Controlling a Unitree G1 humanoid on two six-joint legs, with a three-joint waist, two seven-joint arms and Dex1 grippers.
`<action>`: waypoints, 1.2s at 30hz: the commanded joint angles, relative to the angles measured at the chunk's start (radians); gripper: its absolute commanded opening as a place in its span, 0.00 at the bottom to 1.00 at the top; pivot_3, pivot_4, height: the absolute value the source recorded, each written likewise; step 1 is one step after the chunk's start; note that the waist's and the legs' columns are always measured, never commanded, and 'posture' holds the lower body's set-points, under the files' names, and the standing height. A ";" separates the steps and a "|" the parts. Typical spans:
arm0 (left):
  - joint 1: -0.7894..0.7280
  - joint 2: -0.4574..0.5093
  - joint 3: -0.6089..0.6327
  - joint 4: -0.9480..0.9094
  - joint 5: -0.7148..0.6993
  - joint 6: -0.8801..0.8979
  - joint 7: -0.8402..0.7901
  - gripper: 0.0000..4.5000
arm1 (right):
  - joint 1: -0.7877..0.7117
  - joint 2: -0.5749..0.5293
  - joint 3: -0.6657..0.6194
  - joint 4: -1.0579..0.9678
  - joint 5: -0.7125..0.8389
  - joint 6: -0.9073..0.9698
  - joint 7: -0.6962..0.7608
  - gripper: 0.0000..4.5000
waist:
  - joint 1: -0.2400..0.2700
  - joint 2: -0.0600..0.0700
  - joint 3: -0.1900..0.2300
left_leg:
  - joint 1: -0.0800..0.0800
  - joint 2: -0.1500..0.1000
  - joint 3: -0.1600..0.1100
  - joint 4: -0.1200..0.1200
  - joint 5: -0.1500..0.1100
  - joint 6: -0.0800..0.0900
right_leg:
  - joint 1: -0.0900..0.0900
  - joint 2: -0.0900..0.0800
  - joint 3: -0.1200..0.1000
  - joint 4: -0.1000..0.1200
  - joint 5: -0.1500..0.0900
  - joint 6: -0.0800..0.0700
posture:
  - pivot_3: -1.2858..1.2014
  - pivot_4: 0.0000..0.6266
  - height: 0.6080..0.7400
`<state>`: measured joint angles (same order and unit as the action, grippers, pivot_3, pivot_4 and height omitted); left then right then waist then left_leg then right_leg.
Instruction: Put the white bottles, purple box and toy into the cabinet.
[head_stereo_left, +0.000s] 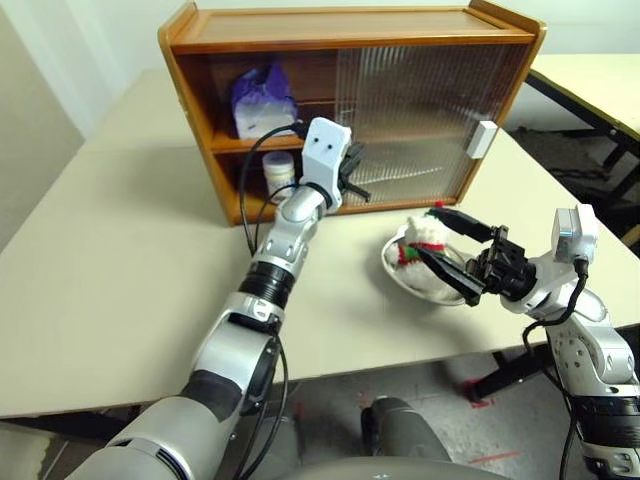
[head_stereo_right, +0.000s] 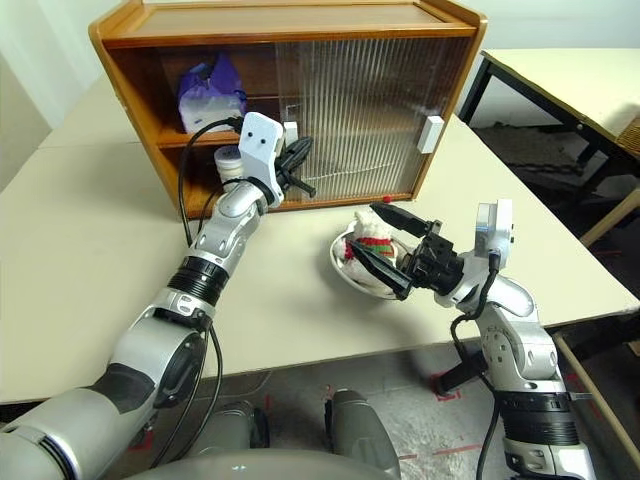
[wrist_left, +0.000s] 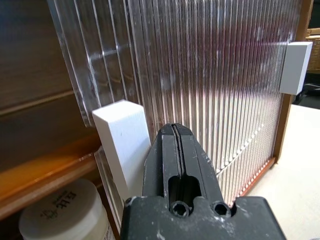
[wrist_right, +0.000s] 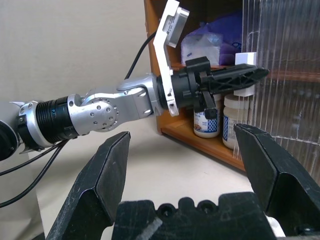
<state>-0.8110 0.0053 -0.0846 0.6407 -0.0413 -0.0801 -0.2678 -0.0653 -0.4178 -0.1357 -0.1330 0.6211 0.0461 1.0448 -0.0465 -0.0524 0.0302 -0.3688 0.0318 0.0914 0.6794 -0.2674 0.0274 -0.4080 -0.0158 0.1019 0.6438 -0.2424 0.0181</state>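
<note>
Ribbed translucent sliding door (head_stereo_left: 420, 110) covers right half of cabinet (head_stereo_left: 350, 25); left half open. Purple box (head_stereo_left: 262, 100) on upper shelf, two white bottles (wrist_right: 220, 117) below. Toy (head_stereo_left: 420, 240) sits in white dish (head_stereo_left: 405, 275) on counter (head_stereo_left: 100, 250), near right. Left end effector (wrist_left: 175, 150) pressed together, empty, beside white handle (wrist_left: 122, 137); right end effector (head_stereo_left: 448, 245) spread above toy, not gripping.

Risks:
- left tip slips off handle, door jams
- right grab drags dish along
</note>
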 joint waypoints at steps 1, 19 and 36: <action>0.032 0.046 0.055 -0.035 0.003 0.004 0.051 0.01 | -0.003 0.003 0.008 -0.012 -0.004 -0.009 0.001 1.00 | -0.003 0.000 0.000 | 0.000 0.000 0.000 0.000 0.000 0.000 | 0.000 0.000 0.000 0.000 0.000 0.000 | 0.54 0.00 1.00; 0.173 0.176 0.134 -0.254 -0.008 0.117 0.082 0.01 | -0.020 0.006 0.009 0.013 -0.006 -0.010 0.015 1.00 | -0.012 -0.002 0.002 | 0.013 0.000 0.000 -0.001 0.000 0.000 | 0.002 0.000 0.007 0.006 0.000 0.000 | 0.55 0.00 1.00; 0.282 0.311 0.244 -0.352 -0.026 0.176 0.115 0.01 | -0.050 0.009 0.018 0.053 -0.012 -0.010 0.044 1.00 | 0.014 -0.003 0.005 | 0.016 0.001 -0.001 -0.006 0.000 0.000 | 0.001 -0.001 0.005 0.003 -0.003 -0.006 | 0.57 0.00 1.00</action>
<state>-0.5410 0.3020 0.1339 0.2816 -0.0691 0.0676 -0.1798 -0.1062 -0.4079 -0.1237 -0.0881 0.6123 0.0460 1.0806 -0.0328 -0.0556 0.0351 -0.3530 0.0324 0.0907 0.6704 -0.2676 0.0271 -0.4068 -0.0171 0.1069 0.6442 -0.2456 0.0118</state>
